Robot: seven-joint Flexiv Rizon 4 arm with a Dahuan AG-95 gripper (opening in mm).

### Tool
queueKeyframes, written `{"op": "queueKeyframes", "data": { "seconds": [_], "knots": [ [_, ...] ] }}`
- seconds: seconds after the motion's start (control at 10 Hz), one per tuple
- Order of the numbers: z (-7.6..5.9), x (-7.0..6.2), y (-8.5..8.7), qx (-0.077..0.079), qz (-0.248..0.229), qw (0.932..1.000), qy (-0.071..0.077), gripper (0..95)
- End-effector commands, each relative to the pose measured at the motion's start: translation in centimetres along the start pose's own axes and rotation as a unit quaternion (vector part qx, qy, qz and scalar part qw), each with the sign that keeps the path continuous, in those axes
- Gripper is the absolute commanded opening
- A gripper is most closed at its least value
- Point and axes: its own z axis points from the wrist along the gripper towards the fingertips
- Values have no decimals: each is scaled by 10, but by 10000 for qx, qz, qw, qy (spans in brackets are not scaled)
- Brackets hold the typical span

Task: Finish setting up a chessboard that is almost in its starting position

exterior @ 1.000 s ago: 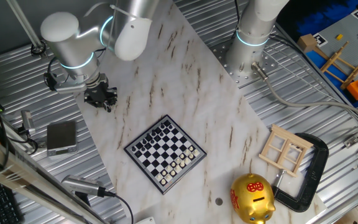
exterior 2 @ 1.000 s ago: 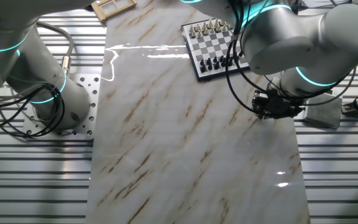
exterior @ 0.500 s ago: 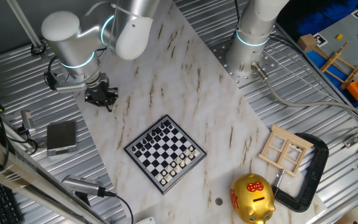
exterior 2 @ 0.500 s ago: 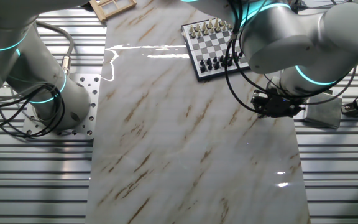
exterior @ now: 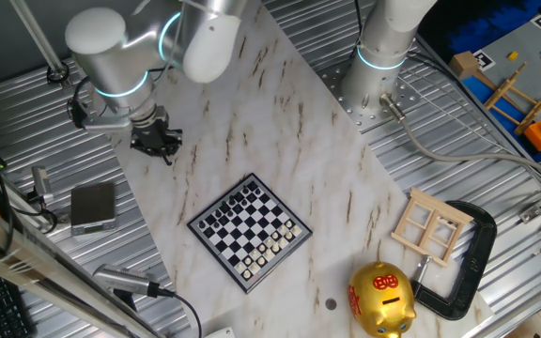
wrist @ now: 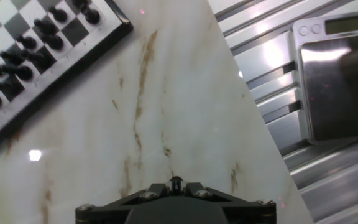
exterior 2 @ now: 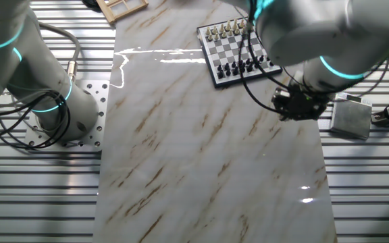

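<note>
**Hovering off the board, nothing in hand yet**

My gripper (exterior: pixel 153 141) hangs over the marble surface (exterior: pixel 280 141) near its edge, well apart from the chessboard (exterior: pixel 249 232). My jaws stand narrow, nearly shut.

The board lies flat near the middle of the surface, turned at a slight angle to its edges. Being square, it has no long axis; its black pieces (wrist: pixel 23 59) fill the side nearest me, the white ones (exterior: pixel 269 249) the far side.

The pieces are tiny and packed closely. I judge the main risk is toppling neighbours when I reach in, or shoving the light board askew. The metal scale (wrist: pixel 337 74) beside the surface could catch my wrist.
</note>
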Motion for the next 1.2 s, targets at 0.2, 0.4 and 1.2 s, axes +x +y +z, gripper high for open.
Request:
{"op": "queueKeyframes", "data": {
  "seconds": [0.2,0.4,1.2],
  "knots": [
    [-14,-6,11,32,183,9998,84,0],
    [-15,-6,11,44,267,9996,69,0],
    [-15,-6,11,44,783,9969,-22,0]
  ]
}}
